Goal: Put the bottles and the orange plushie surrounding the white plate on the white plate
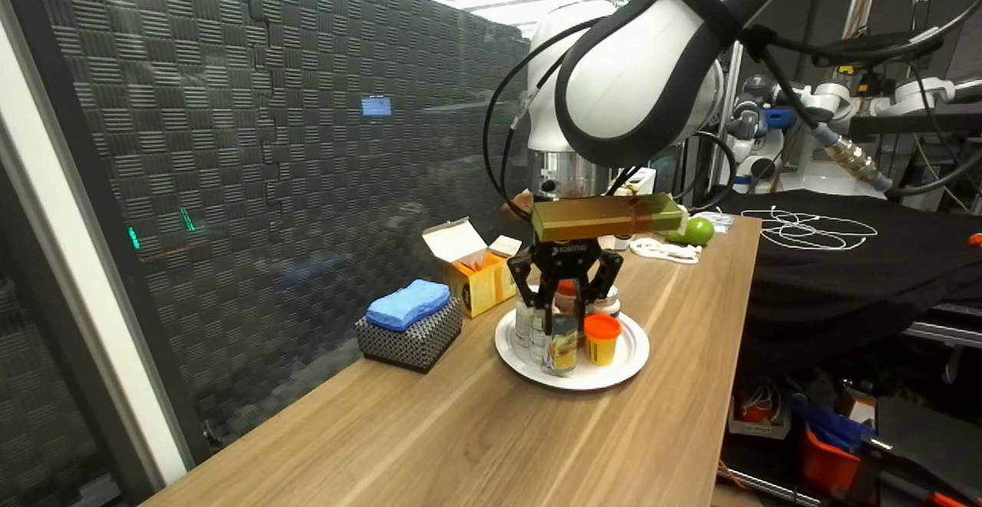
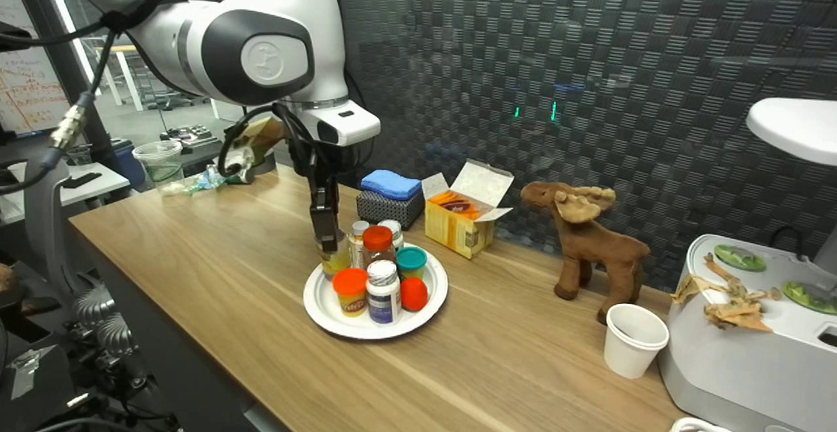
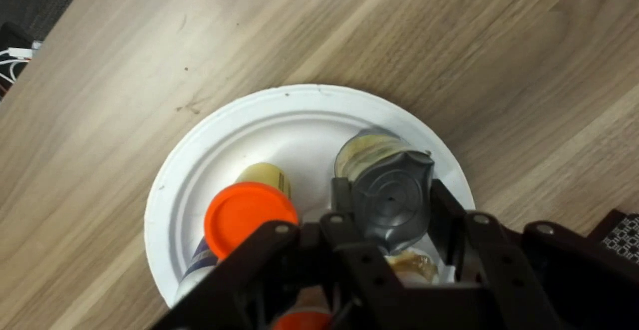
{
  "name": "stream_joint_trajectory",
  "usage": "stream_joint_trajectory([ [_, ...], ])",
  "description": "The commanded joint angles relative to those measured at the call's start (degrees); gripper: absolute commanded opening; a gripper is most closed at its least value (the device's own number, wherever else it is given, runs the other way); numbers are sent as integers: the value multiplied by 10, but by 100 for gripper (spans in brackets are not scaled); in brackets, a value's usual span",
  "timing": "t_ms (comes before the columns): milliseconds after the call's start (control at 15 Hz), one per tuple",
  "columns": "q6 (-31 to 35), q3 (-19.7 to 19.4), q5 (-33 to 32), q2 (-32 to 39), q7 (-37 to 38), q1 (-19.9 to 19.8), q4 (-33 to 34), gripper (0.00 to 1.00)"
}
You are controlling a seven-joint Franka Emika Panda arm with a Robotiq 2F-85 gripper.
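Grey-topped jar (image 3: 391, 197) snug between the claw's (image 1: 564, 327) fingers

The arm (image 2: 225, 43) bends over, its fingers (image 3: 342, 197) pointing down, clamped a narrow gap apart.

"ROBOTIQ" marks the gripper (image 1: 564, 321); "RA," the arm (image 1: 633, 77).

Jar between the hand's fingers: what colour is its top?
Dark grey; the jar top shows best in the wrist view.
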Motion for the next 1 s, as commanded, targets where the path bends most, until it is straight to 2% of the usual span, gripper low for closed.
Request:
stream_joint_trajectory([
  [0,19,-8,-7,-21,22,-4,-15,26],
  [867,8,-13,-11,-10,22,-11,-22,24],
  [933,7,-13,-15,-10,23,-10,-23,59],
])
